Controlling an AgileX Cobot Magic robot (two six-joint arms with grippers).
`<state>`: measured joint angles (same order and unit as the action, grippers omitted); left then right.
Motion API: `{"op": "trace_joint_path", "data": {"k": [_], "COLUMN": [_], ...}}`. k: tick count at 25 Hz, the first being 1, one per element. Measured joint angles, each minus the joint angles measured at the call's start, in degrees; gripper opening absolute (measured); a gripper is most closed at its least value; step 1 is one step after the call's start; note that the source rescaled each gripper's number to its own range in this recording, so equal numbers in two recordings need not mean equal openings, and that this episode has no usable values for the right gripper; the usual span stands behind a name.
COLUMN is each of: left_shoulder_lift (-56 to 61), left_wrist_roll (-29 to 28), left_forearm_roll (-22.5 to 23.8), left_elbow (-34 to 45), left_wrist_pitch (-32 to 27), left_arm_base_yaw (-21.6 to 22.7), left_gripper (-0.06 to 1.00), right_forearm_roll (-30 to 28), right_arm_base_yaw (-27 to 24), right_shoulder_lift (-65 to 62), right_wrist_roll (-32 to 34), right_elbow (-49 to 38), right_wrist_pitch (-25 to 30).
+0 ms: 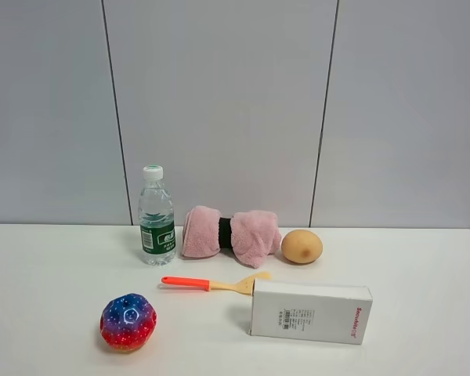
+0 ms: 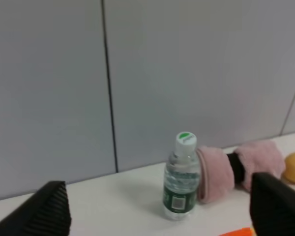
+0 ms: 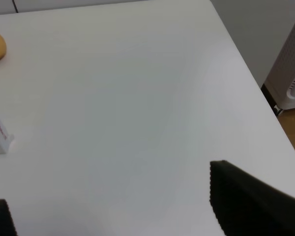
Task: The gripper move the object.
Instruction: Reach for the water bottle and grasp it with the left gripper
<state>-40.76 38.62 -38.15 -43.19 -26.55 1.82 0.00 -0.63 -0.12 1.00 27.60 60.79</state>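
The clear water bottle (image 1: 157, 219) with a white cap and green label stands upright at the back left of the white table (image 1: 47, 282). Neither gripper shows in the exterior high view. In the left wrist view the bottle (image 2: 181, 182) stands ahead of my left gripper (image 2: 157, 184), apart from it. The left gripper's black fingertips (image 2: 51, 206) are spread wide, open and empty. My right gripper (image 3: 108, 191) hovers open and empty over bare table near the right edge, far from the bottle.
A pink rolled towel (image 1: 231, 233) lies right beside the bottle, with a tan egg-shaped ball (image 1: 301, 246) further right. An orange-handled wooden spatula (image 1: 211, 283), a white box (image 1: 311, 311) and a multicoloured ball (image 1: 128, 321) lie in front. The table's right edge (image 3: 255, 78) drops to the floor.
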Motion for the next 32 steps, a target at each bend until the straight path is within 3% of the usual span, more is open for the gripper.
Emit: {"op": "trace_joint_path", "data": {"k": [2, 3, 4, 9, 16, 20, 23, 29, 32], "left_shoulder_lift": [-4.4, -8.8, -11.3, -22.2, -30.8, -33.7, -34.7, -36.2, -37.9], "left_wrist_roll": [7.0, 14.2, 18.2, 39.2, 61.9, 68.7, 69.4, 69.5, 69.7], "left_forearm_roll": [-7.0, -13.5, -16.8, -31.1, -47.9, -53.1, -55.8, -57.0, -57.1], "left_elbow": [0.0, 0.0, 0.0, 0.0, 0.0, 0.0, 0.0, 0.0, 0.0], "left_wrist_pitch": [0.1, -0.1, -0.7, -7.9, -18.8, -19.5, -15.1, -7.2, -6.6], "left_arm_base_yaw": [0.0, 0.0, 0.0, 0.0, 0.0, 0.0, -0.1, -0.2, -0.7], "left_gripper": [0.47, 0.47, 0.47, 0.47, 0.47, 0.47, 0.49, 0.93, 0.98], "right_forearm_roll": [0.0, 0.0, 0.0, 0.0, 0.0, 0.0, 0.0, 0.0, 0.0], "right_arm_base_yaw": [0.0, 0.0, 0.0, 0.0, 0.0, 0.0, 0.0, 0.0, 0.0], "right_shoulder_lift": [0.0, 0.0, 0.0, 0.0, 0.0, 0.0, 0.0, 0.0, 0.0], "right_wrist_roll": [0.0, 0.0, 0.0, 0.0, 0.0, 0.0, 0.0, 0.0, 0.0], "right_elbow": [0.0, 0.0, 0.0, 0.0, 0.0, 0.0, 0.0, 0.0, 0.0], "right_wrist_pitch": [0.0, 0.0, 0.0, 0.0, 0.0, 0.0, 0.0, 0.0, 0.0]}}
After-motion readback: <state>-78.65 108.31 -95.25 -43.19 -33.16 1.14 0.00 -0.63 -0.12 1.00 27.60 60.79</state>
